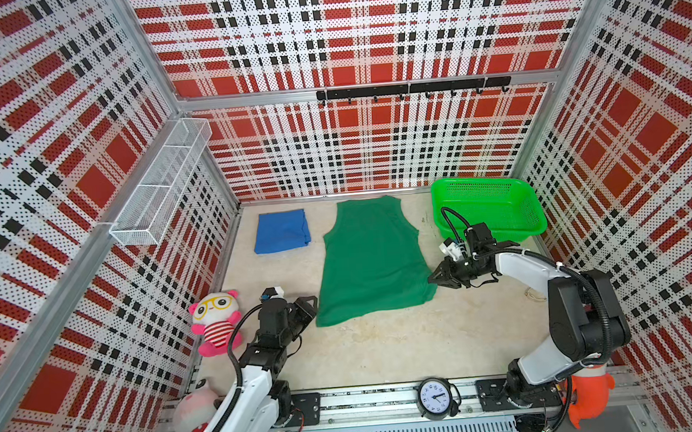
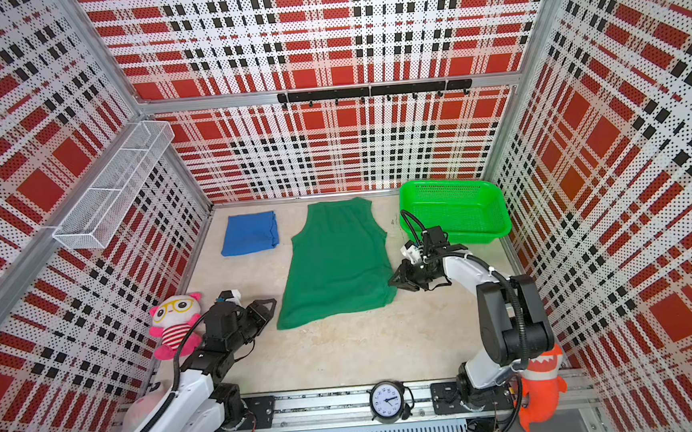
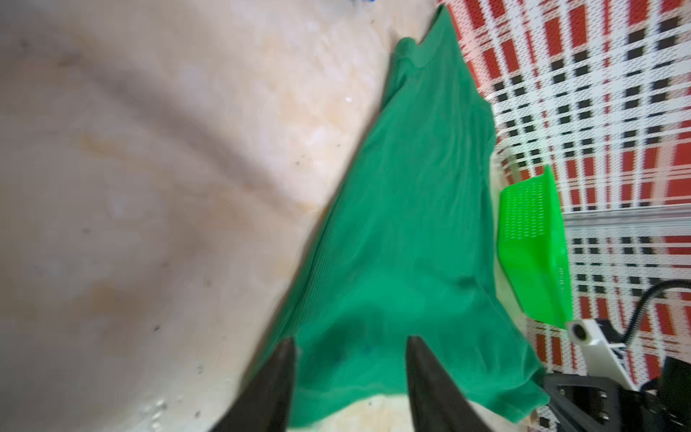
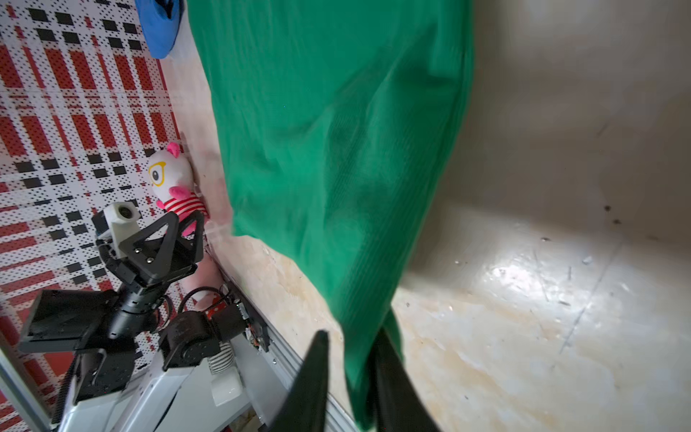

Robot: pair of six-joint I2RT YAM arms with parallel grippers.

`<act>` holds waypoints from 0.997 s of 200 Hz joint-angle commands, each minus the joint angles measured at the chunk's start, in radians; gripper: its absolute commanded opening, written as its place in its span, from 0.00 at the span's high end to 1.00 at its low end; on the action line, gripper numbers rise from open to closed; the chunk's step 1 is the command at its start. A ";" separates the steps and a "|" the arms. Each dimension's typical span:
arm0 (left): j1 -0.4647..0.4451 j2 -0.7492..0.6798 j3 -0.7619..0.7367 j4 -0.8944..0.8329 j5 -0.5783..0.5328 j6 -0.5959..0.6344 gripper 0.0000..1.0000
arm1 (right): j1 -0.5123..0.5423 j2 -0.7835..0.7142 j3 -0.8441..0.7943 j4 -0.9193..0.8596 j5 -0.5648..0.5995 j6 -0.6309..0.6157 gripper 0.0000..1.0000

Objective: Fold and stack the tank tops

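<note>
Tank tops: blue top [image 1: 282,231] folded; we must yet fold and stack green top [image 1: 372,261]; left hand [image 3: 349,340], right hand [image 4: 351,333] open.

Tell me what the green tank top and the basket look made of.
Green tank top: soft knit cloth, matte, faintly ribbed; it lies limp and wrinkled. Basket: likely hard plastic, glossy bright green, with moulded rows of small holes in its walls.
</note>
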 commanded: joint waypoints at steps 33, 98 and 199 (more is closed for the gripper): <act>-0.004 0.040 0.239 -0.178 -0.208 0.152 0.35 | 0.041 -0.033 -0.136 0.214 0.131 -0.017 0.45; -0.140 0.508 0.494 0.108 -0.214 0.258 0.34 | 0.100 -0.052 -0.223 0.215 0.139 0.033 0.46; -0.168 1.167 1.104 0.112 -0.072 0.469 0.39 | 0.121 -0.286 -0.032 -0.311 0.635 0.014 0.51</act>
